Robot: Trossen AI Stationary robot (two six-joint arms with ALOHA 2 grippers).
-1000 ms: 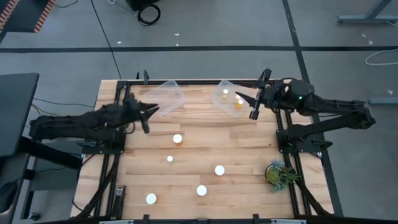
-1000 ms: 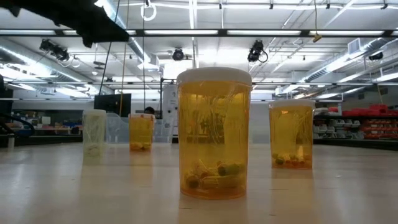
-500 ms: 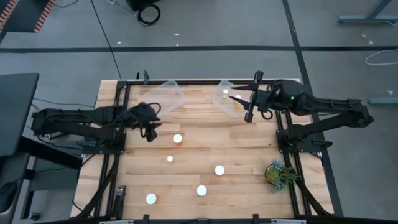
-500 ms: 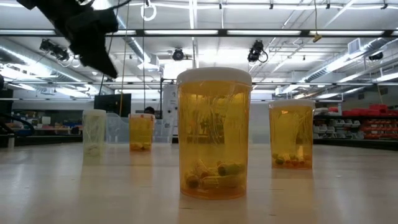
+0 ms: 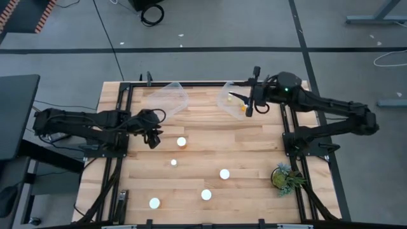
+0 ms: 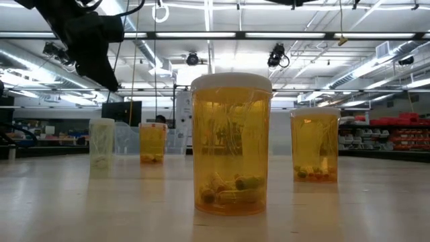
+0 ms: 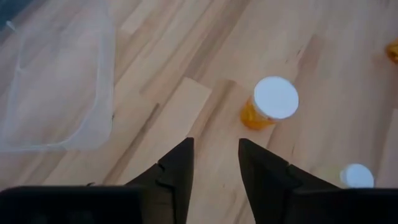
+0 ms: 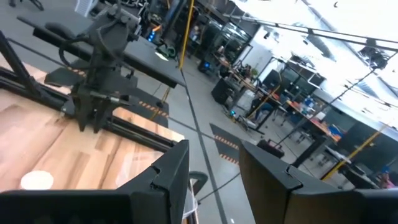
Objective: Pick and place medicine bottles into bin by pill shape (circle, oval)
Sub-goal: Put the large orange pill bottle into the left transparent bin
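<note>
Five bottles loose on the wooden surface, at least three more in the far right bin.

Nearest: capped bottles at front left, front centre, mid right, a small one, then one just beside the left pincer, jaws slightly apart, empty. Far edge: clear left bin and right bin, which holds amber bottles; right pincer hangs over it, narrowly open, holding nothing.

Bottle cut off at edge
</note>
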